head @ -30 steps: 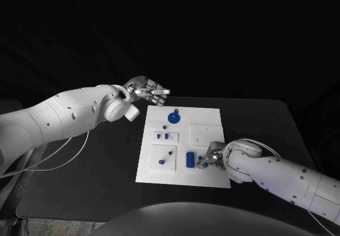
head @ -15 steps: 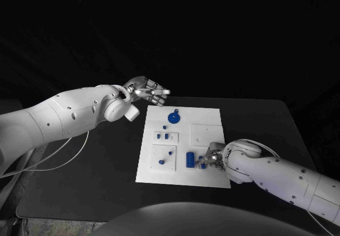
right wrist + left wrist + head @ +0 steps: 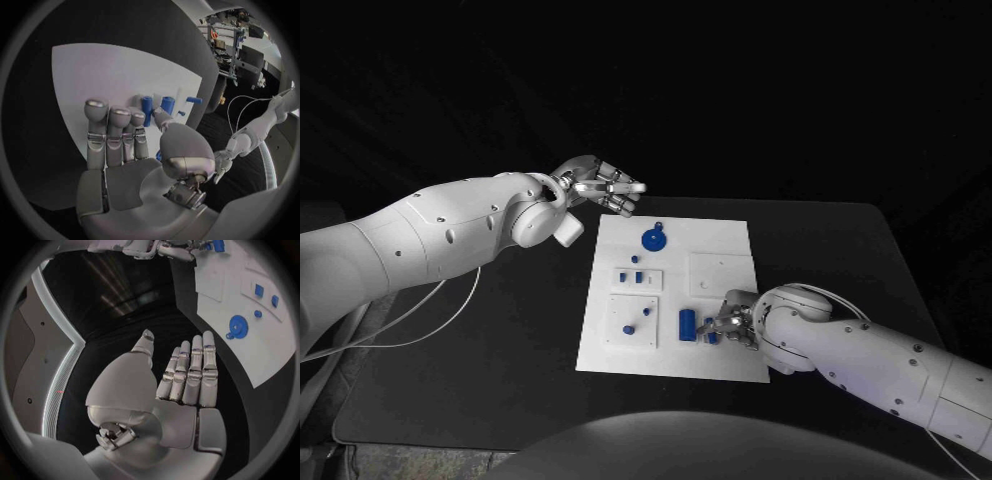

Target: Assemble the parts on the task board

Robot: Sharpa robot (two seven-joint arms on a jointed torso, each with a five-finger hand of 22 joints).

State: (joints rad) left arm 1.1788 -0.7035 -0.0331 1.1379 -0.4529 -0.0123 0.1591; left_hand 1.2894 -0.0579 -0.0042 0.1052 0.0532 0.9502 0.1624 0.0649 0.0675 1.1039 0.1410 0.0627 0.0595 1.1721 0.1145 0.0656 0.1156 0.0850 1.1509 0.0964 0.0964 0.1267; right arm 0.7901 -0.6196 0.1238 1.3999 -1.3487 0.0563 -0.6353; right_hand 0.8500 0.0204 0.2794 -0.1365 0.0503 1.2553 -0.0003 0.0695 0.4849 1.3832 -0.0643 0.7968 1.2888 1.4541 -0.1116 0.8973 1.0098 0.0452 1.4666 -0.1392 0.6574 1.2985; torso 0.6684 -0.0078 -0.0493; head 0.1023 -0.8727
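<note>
Right hand [image 3: 736, 322] sits low over the near right part of the task board [image 3: 718, 235], fingers curled side by side in the wrist view, fingertips right by a small blue part [image 3: 711, 337]; whether it grips that part I cannot tell. Just beside stands a blue cylinder [image 3: 687, 323]. Further up the board lies a round blue disc [image 3: 653, 239]. Left hand [image 3: 600, 186] hovers off the board's far left corner, fingers straight, holding nothing, above the black table [image 3: 848, 250].
</note>
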